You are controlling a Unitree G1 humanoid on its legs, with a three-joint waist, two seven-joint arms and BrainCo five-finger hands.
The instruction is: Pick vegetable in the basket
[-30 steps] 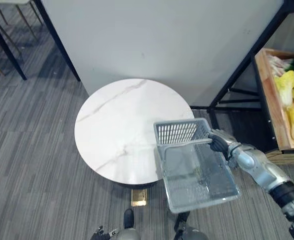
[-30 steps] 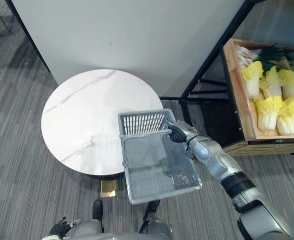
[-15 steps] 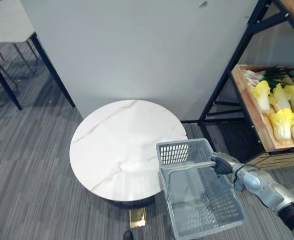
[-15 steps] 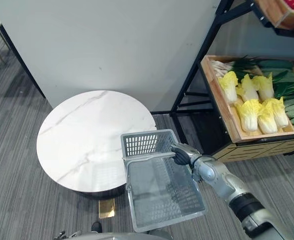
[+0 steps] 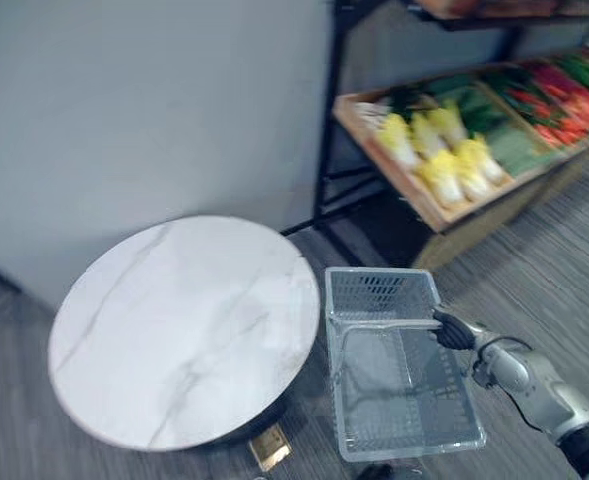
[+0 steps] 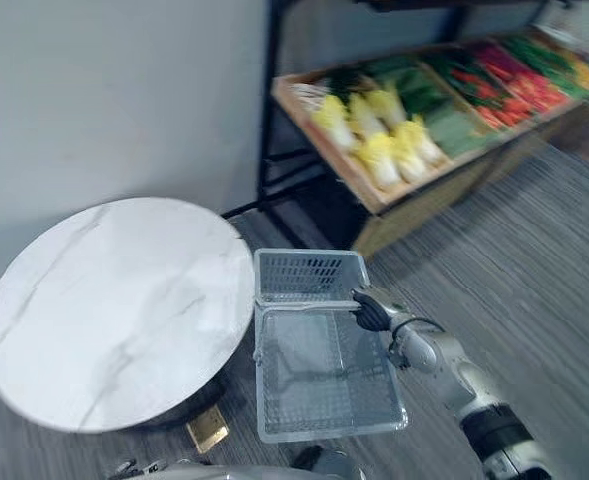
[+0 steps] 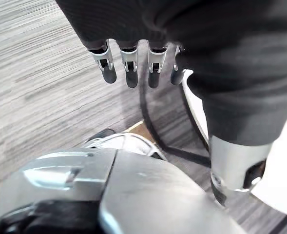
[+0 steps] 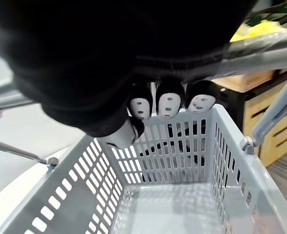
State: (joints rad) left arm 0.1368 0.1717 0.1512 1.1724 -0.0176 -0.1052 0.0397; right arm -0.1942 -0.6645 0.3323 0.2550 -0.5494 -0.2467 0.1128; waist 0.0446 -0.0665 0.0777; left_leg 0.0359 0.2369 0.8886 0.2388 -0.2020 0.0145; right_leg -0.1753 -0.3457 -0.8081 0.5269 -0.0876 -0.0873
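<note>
One basket handle (image 8: 270, 51) inside right fingers (image 8: 170, 105)

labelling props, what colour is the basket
Grey; the basket shows best in the right eye view.

2 head eyes down over shared table (image 5: 174, 320), basket (image 5: 379, 296); 2 close wrist cameras.

A plain pale grey wall (image 5: 144, 100) fills the far left. Before it stands a round table (image 5: 174, 330) with a white, grey-veined marble top on a dark base. The floor (image 5: 554, 230) is grey striped carpet. To the far right, a black metal-framed shelf rack (image 5: 325, 150) carries a slanted wooden tray (image 5: 376, 152). The light is even and soft.
</note>
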